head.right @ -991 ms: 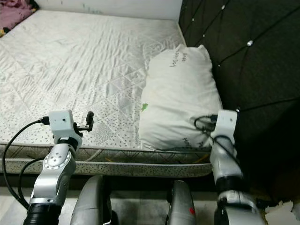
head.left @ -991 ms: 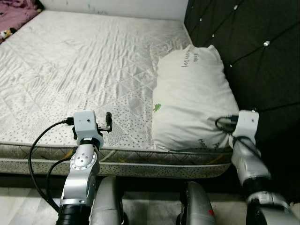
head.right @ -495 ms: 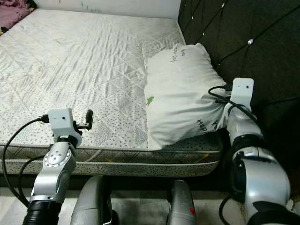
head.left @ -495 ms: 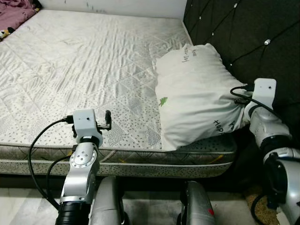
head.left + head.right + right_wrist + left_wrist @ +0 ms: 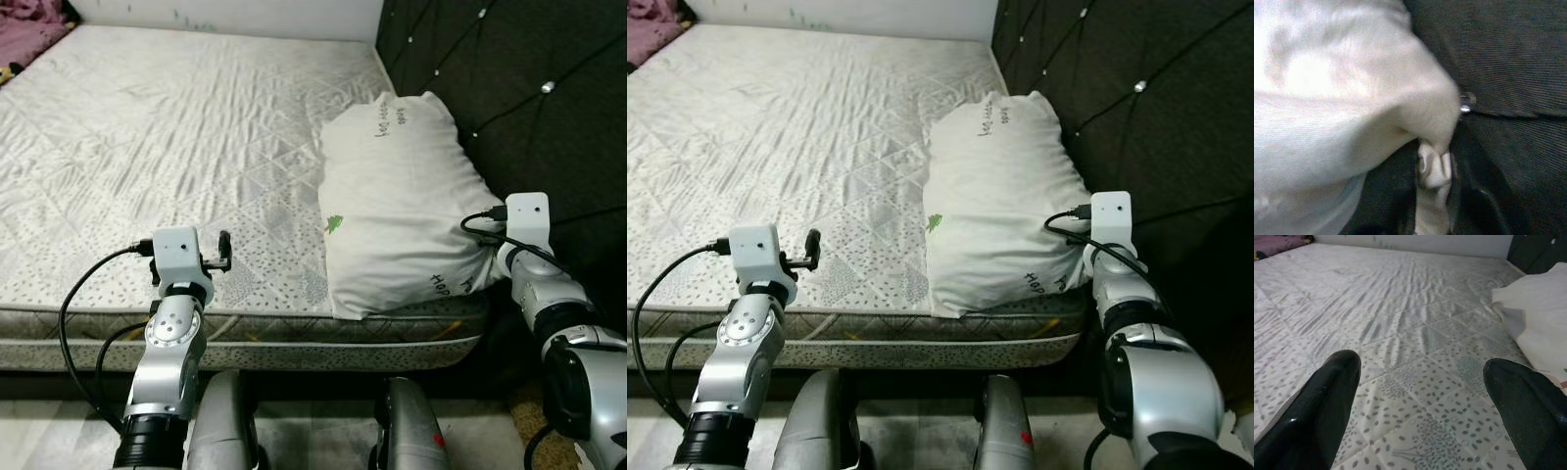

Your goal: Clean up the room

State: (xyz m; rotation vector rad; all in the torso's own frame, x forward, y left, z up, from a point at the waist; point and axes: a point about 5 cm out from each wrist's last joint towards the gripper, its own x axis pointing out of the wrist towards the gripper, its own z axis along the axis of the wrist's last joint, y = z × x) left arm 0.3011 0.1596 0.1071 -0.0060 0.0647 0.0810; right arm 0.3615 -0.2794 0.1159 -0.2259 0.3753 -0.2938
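Note:
A white pillow (image 5: pixel 397 201) with green print lies on the right side of the quilted mattress (image 5: pixel 167 127), against the dark tufted headboard (image 5: pixel 529 88). My right gripper (image 5: pixel 1434 186) is at the pillow's near right corner, by the mattress's front edge. It is shut on a pinch of the pillow fabric (image 5: pixel 1432 166), with the headboard just behind. My left gripper (image 5: pixel 1420 396) hovers open over the mattress near its front edge, left of the pillow, and its fingers (image 5: pixel 1327 401) hold nothing.
A pink cloth (image 5: pixel 29 20) lies at the far left corner of the bed. A white wall (image 5: pixel 245 12) runs behind the bed. The mattress's front edge (image 5: pixel 294 338) is just before my legs (image 5: pixel 225 431).
My right gripper pulled the pillow's near corner up and toward the headboard, then sank a little; the pillow now sits closer to the headboard. The left arm has stayed put.

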